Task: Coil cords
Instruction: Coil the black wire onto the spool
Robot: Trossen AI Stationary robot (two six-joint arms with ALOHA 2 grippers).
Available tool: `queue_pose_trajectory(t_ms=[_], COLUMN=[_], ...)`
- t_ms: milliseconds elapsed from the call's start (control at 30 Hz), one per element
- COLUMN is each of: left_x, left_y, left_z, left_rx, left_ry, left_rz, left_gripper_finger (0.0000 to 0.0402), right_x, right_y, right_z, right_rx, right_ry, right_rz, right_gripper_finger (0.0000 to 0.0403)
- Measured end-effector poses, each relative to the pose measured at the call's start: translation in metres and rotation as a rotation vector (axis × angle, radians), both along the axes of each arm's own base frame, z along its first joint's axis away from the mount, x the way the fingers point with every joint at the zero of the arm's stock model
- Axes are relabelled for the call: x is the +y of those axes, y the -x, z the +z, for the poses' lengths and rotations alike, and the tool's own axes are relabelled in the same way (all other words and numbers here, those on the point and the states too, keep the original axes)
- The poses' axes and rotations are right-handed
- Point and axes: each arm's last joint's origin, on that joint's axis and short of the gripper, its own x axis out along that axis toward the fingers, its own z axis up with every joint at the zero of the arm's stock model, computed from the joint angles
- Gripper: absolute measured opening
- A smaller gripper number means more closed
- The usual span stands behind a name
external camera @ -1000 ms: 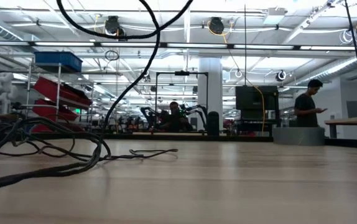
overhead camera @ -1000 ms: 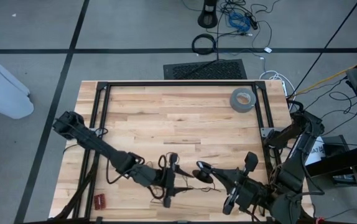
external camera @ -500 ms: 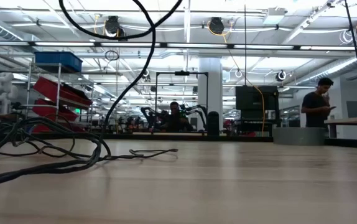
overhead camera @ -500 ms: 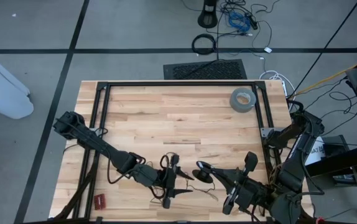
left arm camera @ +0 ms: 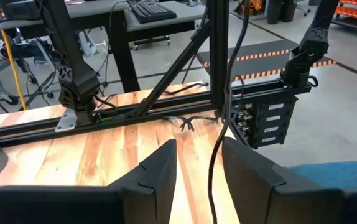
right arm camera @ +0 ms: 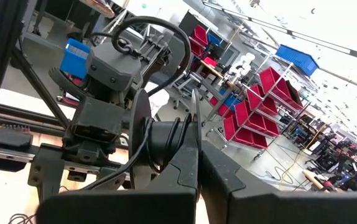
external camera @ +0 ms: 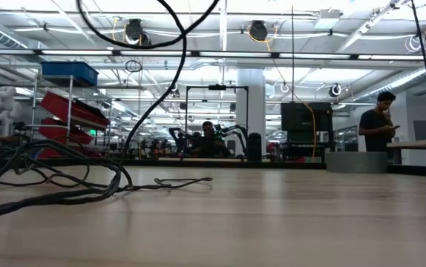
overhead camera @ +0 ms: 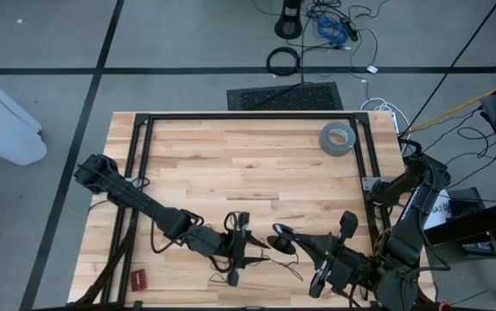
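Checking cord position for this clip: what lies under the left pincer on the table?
Bare wood of the table and the thin black cord, which trails out toward the right pincer. The left pincer covers the stretch directly beneath it, so any contact there cannot be seen.

Robotics lab hall, red storage bins [external camera: 68,111] on shelving, other robot arms [external camera: 205,139], ceiling lights [external camera: 257,31]
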Motion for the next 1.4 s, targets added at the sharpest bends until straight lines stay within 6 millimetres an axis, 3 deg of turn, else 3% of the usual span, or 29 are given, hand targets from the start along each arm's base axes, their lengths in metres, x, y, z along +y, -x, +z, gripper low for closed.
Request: queue_pose_trajectory(t_ms=[200,500,1000,1400], left_x=[0.0,0.008,0.019,0.039], left_y=[0.0,-0.004,-0.004,-0.003], left_z=[0.0,-0.001,-0.016,-0.034], left_rx=[-0.005,0.01,0.17,0.366], left_ry=[-0.025,-0.032,-0.061,-0.101], left_rz=[-0.004,0.016,-0.004,0.066], left_gripper_finger=[0.0107,0.0007,0.0002,0.0001], right_x=[0.0,0.0,0.0,0.008], right_y=[0.0,0.0,0.0,0.009], right_z=[0.0,0.0,0.0,0.002], right_rx=[0.0,0.0,0.0,-0.007], right_ry=[0.0,0.0,0.0,-0.002], right_rz=[0.0,0.0,-0.001,0.035], right_gripper_finger=[0.0,0.0,0.0,0.0])
